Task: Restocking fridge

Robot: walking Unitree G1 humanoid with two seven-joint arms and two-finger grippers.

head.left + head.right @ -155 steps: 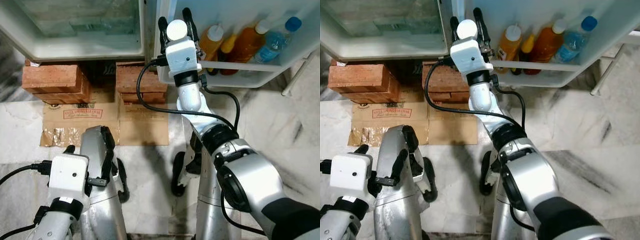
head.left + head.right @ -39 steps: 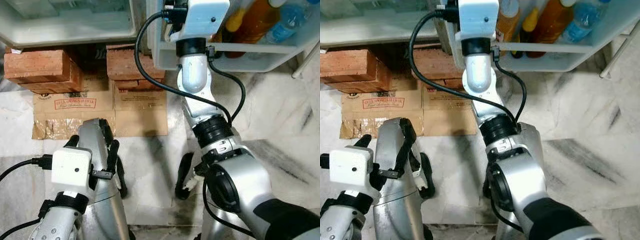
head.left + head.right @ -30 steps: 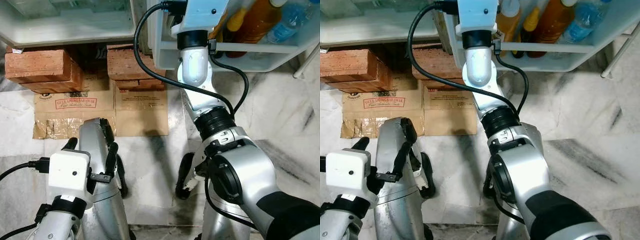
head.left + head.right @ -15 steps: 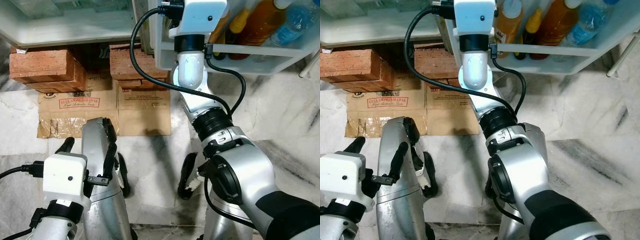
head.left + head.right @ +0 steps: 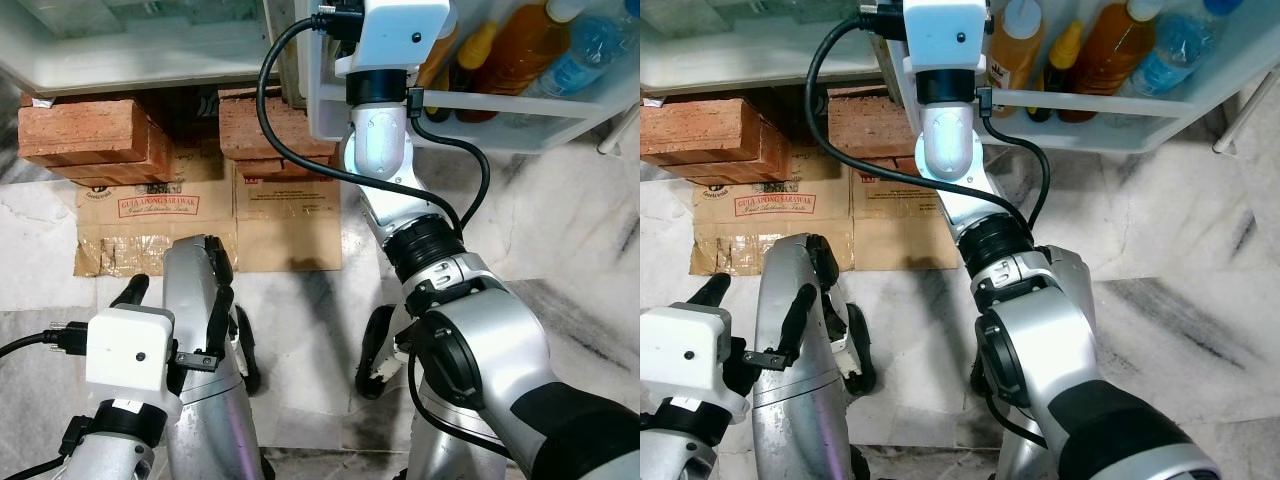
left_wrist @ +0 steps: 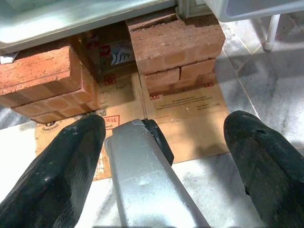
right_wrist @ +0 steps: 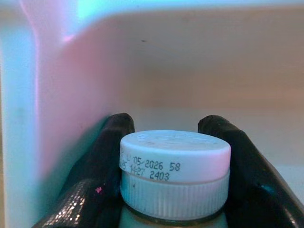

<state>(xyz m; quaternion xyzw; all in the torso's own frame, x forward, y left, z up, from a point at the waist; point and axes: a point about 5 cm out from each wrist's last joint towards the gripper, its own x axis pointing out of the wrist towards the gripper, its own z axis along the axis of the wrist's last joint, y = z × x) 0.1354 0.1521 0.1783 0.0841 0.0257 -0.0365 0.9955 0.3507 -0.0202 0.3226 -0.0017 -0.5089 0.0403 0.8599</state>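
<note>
Marble floor and brick stacks point(image 5: 85, 140) lie below an open fridge whose door shelf point(image 5: 520, 105) holds bottles. Since five seconds ago the right pincer point(image 7: 173, 156), clamped on a white-capped bottle point(image 7: 175, 173), has pushed into that shelf's left corner, so release looks near. The left pincer point(image 6: 156, 156) hangs idle with fingers apart.

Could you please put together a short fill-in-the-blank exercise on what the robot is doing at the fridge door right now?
1. The right gripper is shut on a bottle with a ____ cap.
2. The date code printed on that cap gives the year ____.
3. The fridge stands on stacks of red ____.
4. Under them, on the marble floor, lies flattened ____.

Missing words: white; 2026; bricks; cardboard.
</note>
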